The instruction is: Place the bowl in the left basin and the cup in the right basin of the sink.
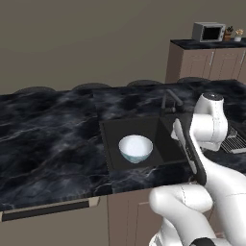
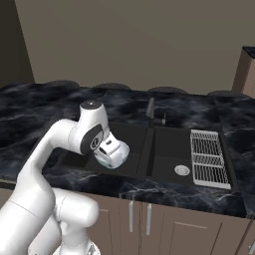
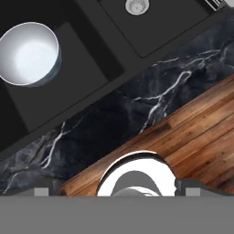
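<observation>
Two black basins sit side by side in a matte black sink (image 2: 149, 130) set into a dark marbled stone counter (image 1: 48, 139). One white bowl (image 1: 136, 148) rests upright on the floor of the left basin (image 1: 115, 137), its pale inside facing up and faint blue-grey marks on its outer wall. The right basin (image 2: 172, 149) has a round silver drain (image 2: 182, 170) on its floor, and a wire grid rack (image 2: 208, 157) lies just beside it on the far right. A dark faucet (image 2: 151, 113) rises behind the divider between the basins.

The white arm (image 1: 206, 134) bends over the front edge of the counter, partly covering the right basin in the left base view and the bowl in the right base view. The gripper's fingertips are too faint at the bottom of the hand view to judge by eye, but the claw stands released, jaws wide apart, grasping nothing. From the hand camera the bowl lies at upper left, the drain at top, and a wooden floor (image 3: 192, 132) shows below the counter edge.

A microwave (image 1: 208, 31) stands on a distant cabinet (image 1: 202, 60). No writing or brand marks can be read anywhere.
</observation>
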Motion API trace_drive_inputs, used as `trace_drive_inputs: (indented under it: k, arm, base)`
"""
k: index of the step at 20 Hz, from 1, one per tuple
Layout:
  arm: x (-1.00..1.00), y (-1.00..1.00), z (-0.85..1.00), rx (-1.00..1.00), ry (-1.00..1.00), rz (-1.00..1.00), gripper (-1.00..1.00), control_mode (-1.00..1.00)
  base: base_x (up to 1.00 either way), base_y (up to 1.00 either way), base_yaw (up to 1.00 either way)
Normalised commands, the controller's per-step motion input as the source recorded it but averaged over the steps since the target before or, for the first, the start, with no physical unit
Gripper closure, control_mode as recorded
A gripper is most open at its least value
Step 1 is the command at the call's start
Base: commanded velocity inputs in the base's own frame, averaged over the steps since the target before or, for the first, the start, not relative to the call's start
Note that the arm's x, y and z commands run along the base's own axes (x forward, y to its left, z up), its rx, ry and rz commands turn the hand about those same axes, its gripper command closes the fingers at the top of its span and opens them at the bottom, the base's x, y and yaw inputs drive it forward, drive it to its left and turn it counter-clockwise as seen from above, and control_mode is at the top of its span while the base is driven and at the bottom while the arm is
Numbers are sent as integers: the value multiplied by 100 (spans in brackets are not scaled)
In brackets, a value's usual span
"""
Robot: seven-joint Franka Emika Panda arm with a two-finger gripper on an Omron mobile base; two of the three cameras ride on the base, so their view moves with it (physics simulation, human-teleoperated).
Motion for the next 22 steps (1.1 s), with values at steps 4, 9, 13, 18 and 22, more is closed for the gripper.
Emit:
trace_drive_inputs:
  k: [4, 9, 13, 18, 22]
  arm:
    - [-20, -19, 1, 0, 0, 20, -100, -100]
    - [-13, -17, 0, -2, 0, 22, -100, -100]
    - [-6, -6, 0, -1, 8, 10, -100, -100]
    - [-1, -2, 0, -2, 11, 0, -100, -100]
    - [0, 0, 0, -2, 2, 0, -100, -100]
  base:
    - [0, 0, 0]
    - [0, 0, 0]
    - [0, 0, 0]
    - [0, 0, 0]
    - [0, 0, 0]
